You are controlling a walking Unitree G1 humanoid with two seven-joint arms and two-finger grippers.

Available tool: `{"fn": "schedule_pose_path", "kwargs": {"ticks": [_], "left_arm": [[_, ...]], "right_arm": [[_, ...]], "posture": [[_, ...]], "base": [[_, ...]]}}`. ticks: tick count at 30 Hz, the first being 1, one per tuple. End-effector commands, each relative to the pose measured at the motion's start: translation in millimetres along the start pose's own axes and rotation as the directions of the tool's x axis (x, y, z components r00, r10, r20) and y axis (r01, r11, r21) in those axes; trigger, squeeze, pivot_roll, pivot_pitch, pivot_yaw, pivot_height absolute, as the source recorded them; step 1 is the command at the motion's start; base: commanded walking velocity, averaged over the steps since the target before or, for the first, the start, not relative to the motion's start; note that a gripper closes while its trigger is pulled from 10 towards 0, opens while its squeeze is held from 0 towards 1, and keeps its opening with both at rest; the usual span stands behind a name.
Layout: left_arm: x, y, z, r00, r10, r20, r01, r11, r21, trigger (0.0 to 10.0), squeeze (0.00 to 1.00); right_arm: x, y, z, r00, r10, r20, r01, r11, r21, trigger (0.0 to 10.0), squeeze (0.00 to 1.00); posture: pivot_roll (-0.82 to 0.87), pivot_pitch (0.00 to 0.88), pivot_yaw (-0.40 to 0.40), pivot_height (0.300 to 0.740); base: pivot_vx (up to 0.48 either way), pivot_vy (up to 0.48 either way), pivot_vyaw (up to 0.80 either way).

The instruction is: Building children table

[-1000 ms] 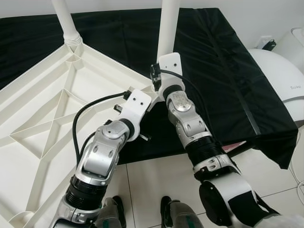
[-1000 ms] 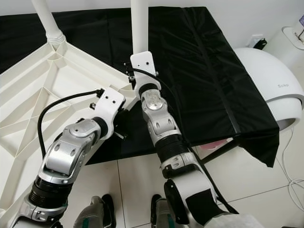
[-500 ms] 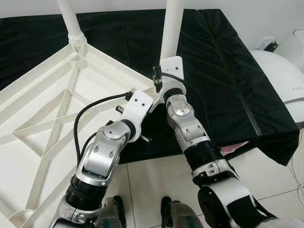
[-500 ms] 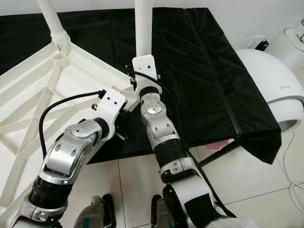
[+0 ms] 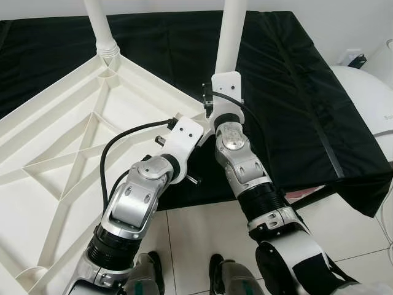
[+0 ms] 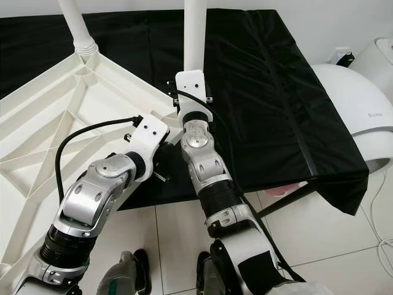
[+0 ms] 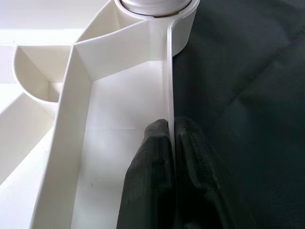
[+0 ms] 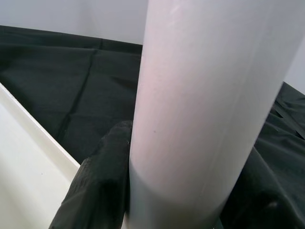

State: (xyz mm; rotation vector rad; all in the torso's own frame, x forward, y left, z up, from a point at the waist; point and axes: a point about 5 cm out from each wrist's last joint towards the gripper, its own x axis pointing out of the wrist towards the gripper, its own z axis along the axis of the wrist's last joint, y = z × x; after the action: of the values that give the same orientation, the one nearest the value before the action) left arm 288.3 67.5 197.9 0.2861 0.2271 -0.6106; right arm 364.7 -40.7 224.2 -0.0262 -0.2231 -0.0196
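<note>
White tabletop point(image 5: 67, 153) ×1 | legs ×2 point(image 5: 228, 34) point(image 5: 98, 24) | black cloth point(image 5: 288, 92) ×1

Indoor room, looks like a home or a staged test room. Pale tiled floor point(image 5: 196, 233) with grout lines, plain white wall point(image 6: 319, 24) at the back. Low table covered with black cloth point(image 5: 288, 104), cloth hanging over the edge. White rounded appliance point(image 6: 362, 104) at the right with a cable point(image 6: 384, 246) on the floor and a wall socket point(image 6: 344, 57) behind it.
</note>
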Motion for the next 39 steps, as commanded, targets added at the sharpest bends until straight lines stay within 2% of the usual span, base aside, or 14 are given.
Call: {"fn": "schedule_pose_path", "kwargs": {"ticks": [1,8,15,19,30,39], "left_arm": [[-5.5,-3.0,11.7,0.998,-0.018,0.063,0.017,1.0,0.024,10.0,0.0],[-5.7,-2.5,12.4,0.998,-0.018,0.065,0.017,1.0,0.026,10.0,0.0],[-5.1,-3.9,13.5,0.997,-0.021,0.069,0.019,0.999,0.027,10.0,0.0],[-4.9,-4.2,13.7,0.997,-0.022,0.07,0.02,0.999,0.028,10.0,0.0],[-4.8,-5.4,14.0,0.997,-0.03,0.072,0.027,0.999,0.03,10.0,0.0],[-4.2,-5.8,13.2,0.997,-0.032,0.072,0.03,0.999,0.034,10.0,0.0]], "right_arm": [[-22.0,-13.9,-55.5,0.976,-0.083,-0.203,0.084,0.996,-0.003,10.0,0.0],[-25.7,-13.0,-57.0,0.986,-0.028,-0.166,0.032,0.999,0.019,10.0,0.0],[-28.5,-18.5,-59.8,0.988,0.032,-0.151,-0.019,0.996,0.084,10.0,0.0],[-29.4,-20.8,-60.0,0.987,0.095,-0.126,-0.083,0.991,0.102,10.0,0.0],[-24.5,-30.7,-61.3,0.967,0.226,-0.114,-0.216,0.972,0.09,10.0,0.0],[-19.3,-35.3,-59.9,0.964,0.245,-0.105,-0.238,0.968,0.076,10.0,0.0]], "posture": [[-0.08,0.248,-0.037,0.74],[-0.08,0.247,-0.033,0.74],[-0.08,0.244,-0.033,0.74],[-0.08,0.235,-0.034,0.74],[-0.08,0.226,-0.035,0.74],[-0.08,0.216,-0.037,0.74]], "base": [[0.0,0.0,0.0],[0.0,0.0,0.0],[0.0,0.0,0.0],[0.0,0.0,0.0],[0.0,0.0,0.0],[0.0,0.0,0.0]]}}
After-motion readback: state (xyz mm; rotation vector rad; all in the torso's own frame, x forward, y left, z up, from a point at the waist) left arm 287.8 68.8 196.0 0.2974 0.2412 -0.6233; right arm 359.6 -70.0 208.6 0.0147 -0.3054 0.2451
